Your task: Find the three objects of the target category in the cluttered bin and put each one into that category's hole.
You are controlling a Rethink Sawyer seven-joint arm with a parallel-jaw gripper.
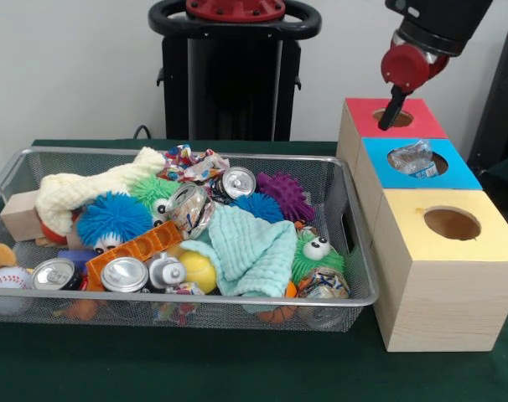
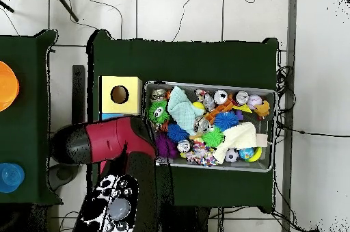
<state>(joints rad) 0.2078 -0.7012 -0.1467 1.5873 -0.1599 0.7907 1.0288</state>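
Observation:
The wire mesh bin (image 1: 237,301) lies on the green table, full of clutter; it also shows in the overhead view (image 2: 273,132). One see-through crumpled bottle (image 1: 413,158) with a blue-and-white label sticks out of the round hole of the blue-topped box (image 1: 463,175). My gripper (image 1: 394,109) hangs just above the blue-topped box, apart from the bottle. A see-through crumpled thing (image 1: 323,283) at the bin's front right corner may be another bottle. In the overhead view my red arm (image 2: 109,144) hides the gripper and most of the blue box.
The yellow-topped box (image 1: 443,251) stands nearest the camera, beside the bin's right end. The bin holds silver-topped cans (image 1: 125,274), fuzzy googly-eyed balls (image 1: 111,219), a mint cloth (image 1: 250,247), a baseball (image 1: 7,285) and a wooden block (image 1: 19,215). The robot's pedestal (image 1: 233,75) stands behind.

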